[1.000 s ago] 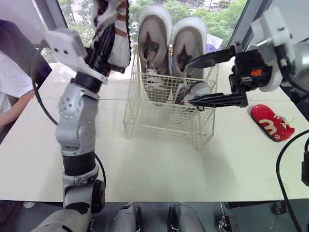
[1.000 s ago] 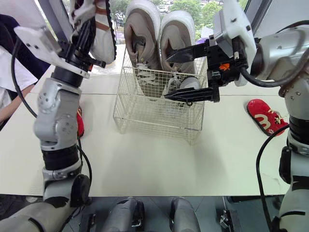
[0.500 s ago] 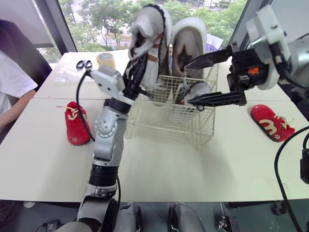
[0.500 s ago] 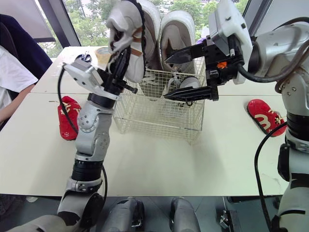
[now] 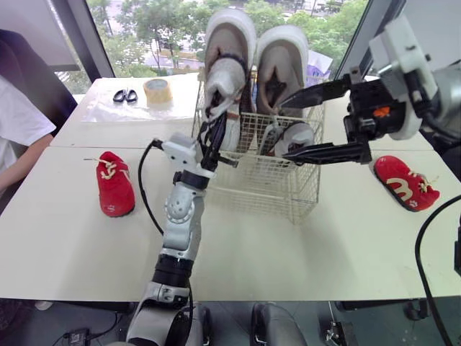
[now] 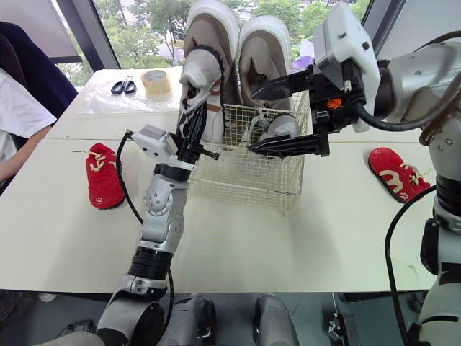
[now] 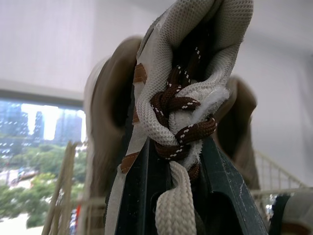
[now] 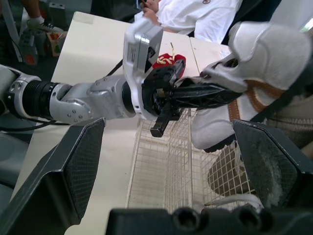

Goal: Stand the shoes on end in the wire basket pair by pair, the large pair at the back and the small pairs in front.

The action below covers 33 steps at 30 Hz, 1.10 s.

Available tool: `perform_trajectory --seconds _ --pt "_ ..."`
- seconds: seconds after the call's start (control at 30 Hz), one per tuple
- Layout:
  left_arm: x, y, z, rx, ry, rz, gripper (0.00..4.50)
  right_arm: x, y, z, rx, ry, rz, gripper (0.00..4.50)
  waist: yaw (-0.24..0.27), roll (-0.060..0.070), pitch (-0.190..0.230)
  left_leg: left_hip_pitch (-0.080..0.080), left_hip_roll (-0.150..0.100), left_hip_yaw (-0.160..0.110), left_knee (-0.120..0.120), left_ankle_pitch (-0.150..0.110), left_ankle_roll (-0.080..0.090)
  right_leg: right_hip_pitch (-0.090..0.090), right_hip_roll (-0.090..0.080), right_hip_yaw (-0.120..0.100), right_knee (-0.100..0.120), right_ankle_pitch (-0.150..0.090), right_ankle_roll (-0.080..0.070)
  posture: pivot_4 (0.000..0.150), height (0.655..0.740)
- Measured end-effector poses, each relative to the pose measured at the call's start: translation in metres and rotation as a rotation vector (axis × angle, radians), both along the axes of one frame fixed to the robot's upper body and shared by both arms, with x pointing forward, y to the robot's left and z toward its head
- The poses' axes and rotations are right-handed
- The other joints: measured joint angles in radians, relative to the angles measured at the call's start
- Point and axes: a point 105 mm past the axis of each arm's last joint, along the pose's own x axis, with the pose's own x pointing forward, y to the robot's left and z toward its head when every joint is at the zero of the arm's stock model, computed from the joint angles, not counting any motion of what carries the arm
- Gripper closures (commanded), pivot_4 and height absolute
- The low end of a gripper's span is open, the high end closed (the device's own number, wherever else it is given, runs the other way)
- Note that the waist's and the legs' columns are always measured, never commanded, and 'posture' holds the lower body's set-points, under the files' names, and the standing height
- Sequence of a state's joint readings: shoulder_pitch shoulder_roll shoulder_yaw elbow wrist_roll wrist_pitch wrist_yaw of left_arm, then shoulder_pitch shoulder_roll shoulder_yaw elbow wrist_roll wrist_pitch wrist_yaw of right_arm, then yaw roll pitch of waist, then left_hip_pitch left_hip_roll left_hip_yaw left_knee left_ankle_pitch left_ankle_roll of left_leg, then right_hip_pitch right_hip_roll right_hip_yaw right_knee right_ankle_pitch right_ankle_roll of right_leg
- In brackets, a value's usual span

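1. Firmly, the left claw pinches a small white shoe by its laces, upright at the wire basket's left side.
2. Right claw hangs spread over the basket's right side.
3. Two red shoes lie on the bench.

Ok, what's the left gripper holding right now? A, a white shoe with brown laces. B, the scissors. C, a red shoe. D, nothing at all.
A: the left gripper is clamped on a white shoe with brown laces, held up by the wire basket; the left wrist view shows the laces pinched between its fingers.
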<state>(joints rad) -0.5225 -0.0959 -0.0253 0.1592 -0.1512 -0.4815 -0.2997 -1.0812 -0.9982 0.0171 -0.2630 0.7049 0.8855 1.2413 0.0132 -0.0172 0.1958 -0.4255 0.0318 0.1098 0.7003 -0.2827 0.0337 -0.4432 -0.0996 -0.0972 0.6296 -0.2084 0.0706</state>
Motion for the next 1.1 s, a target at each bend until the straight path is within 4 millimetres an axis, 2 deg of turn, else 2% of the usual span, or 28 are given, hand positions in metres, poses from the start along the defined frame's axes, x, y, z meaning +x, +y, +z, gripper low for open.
perform_trajectory --seconds 0.3,0.37,0.4,0.5,0.6,0.83,0.93,1.03,1.1 --pt "-0.002 0.000 -0.010 -0.024 -0.012 0.048 4.49 -0.001 0.001 0.002 0.009 -0.010 -0.003 0.00 0.000 0.000 0.000 0.000 0.000 0.000 0.000 -0.001 0.001 0.000 -0.002 -0.001 0.000 0.000 0.000 0.150 0.7400" --pt "-0.003 0.001 -0.012 -0.023 -0.015 0.053 3.49 -0.001 0.001 0.002 0.010 -0.010 -0.002 0.00 -0.001 0.000 0.000 0.000 0.000 0.000 0.000 -0.001 0.001 0.000 -0.002 -0.001 0.000 0.000 0.000 0.150 0.7400" --pt "-0.003 0.002 -0.015 -0.020 -0.008 0.056 3.20 -0.001 0.001 0.002 0.010 -0.009 -0.002 0.00 -0.001 0.000 0.000 0.000 0.000 0.000 0.000 -0.001 0.001 0.000 -0.002 -0.001 0.000 0.000 0.000 0.150 0.7400" --pt "-0.003 0.004 -0.022 -0.003 0.011 0.067 1.78 -0.001 0.001 0.001 0.012 -0.009 -0.003 0.00 -0.001 0.001 0.000 0.000 0.000 0.000 0.000 -0.001 0.001 0.000 -0.002 -0.002 0.000 0.000 0.000 0.150 0.7400" --pt "-0.005 0.005 -0.022 0.018 -0.006 0.077 0.21 -0.001 0.001 0.001 0.014 -0.013 -0.002 0.00 -0.001 0.001 -0.001 0.000 0.000 0.000 0.000 -0.001 0.002 0.000 -0.002 -0.002 0.000 0.000 0.000 0.150 0.7400" --pt "-0.008 0.014 -0.021 0.071 -0.039 0.145 0.21 0.000 0.001 0.001 0.019 -0.018 0.000 0.00 -0.007 0.003 -0.002 0.000 0.000 0.000 -0.001 -0.002 0.002 0.000 -0.002 -0.002 0.000 0.000 0.000 0.150 0.7400" --pt "-0.007 0.037 -0.016 0.107 -0.075 0.236 0.21 0.001 0.001 -0.001 0.020 -0.013 -0.003 0.00 -0.010 0.003 -0.002 0.000 0.001 0.000 -0.001 -0.001 0.002 -0.001 -0.002 -0.002 0.001 0.000 0.000 0.150 0.7400" --pt "-0.009 0.055 -0.001 0.121 -0.119 0.306 0.21 0.001 0.001 -0.001 0.021 -0.011 -0.007 0.00 -0.004 0.003 -0.002 0.000 0.000 0.000 0.000 -0.001 0.002 -0.001 -0.002 -0.002 0.001 0.000 -0.001 0.150 0.7400" --pt "-0.013 0.062 0.020 0.130 -0.180 0.325 0.21 0.002 0.001 -0.002 0.023 -0.010 -0.006 0.00 0.001 0.003 -0.002 -0.001 0.000 0.000 0.000 -0.001 0.002 0.000 -0.002 -0.002 0.000 0.001 -0.001 0.150 0.7400"
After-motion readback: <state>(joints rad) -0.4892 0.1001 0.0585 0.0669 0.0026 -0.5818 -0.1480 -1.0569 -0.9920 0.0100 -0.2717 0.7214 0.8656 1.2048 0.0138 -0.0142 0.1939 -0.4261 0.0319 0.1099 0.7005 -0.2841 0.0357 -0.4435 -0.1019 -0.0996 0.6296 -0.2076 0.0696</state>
